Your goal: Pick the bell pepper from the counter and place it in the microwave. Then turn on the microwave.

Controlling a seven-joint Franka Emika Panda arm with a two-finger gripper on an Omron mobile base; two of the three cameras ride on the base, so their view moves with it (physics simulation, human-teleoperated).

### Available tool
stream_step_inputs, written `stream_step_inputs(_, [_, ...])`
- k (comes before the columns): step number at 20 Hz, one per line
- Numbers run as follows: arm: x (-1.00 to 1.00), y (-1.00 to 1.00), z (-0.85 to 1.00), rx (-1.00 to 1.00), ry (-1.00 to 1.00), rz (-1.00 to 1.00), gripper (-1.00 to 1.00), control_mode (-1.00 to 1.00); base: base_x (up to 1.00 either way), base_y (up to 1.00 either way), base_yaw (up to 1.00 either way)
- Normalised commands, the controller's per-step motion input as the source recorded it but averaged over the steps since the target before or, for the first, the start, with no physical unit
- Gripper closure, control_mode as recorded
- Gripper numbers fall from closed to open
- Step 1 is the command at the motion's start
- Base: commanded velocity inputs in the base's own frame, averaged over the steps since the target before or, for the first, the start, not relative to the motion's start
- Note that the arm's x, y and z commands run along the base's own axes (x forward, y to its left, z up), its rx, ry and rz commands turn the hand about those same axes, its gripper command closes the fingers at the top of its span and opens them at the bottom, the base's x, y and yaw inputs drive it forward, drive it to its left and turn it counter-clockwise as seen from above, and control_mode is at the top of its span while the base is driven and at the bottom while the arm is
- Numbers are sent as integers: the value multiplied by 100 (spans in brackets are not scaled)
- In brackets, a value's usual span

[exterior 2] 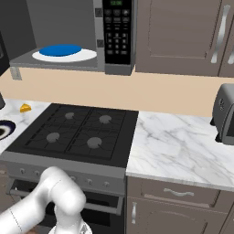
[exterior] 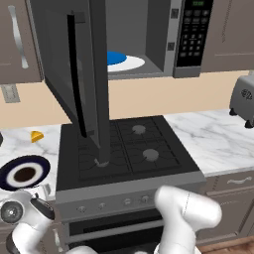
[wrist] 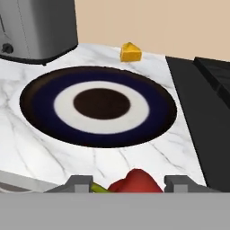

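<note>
White marble counter with grey veins runs on both sides of a black stovetop, under brown upper cabinets. Over the stove hangs the microwave, its door swung wide open, showing the white turntable with a blue plate on it. Its black keypad panel carries rows of buttons and a small green display, but the writing is too small to read. On the counter left of the stove, a dark-rimmed plate lies near the front edge, with a small yellow wedge behind it toward the back wall and a silver appliance at the far left corner. Another silver toaster stands on the right-hand counter. In the hand view the bell pepper sits at the counter's front edge, just in front of the plate, between the two tips of the gripper. Its jaws stand either side of the pepper; whether they already press on it I cannot tell
</note>
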Motion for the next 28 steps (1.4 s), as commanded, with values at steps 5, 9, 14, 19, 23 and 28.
stream_step_inputs(5, [-10, -40, 1, 13, 0, 0, 100, -100, 0, 0, 0])
stream_step_inputs(9, [-13, -34, 6, 13, 0, 0, 100, -100, 0, 0, 0])
stream_step_inputs(14, [-12, -35, 17, 13, 0, 0, 100, -100, 0, 0, 0])
stream_step_inputs(19, [-12, -36, 27, 12, 0, 0, 100, -100, 0, 0, 0])
stream_step_inputs(23, [-13, -39, 28, 12, 0, 0, 100, -100, 0, 0, 0])
stream_step_inputs(28, [-12, -40, 26, 11, 3, 0, 100, -100, 0, 0, 0])
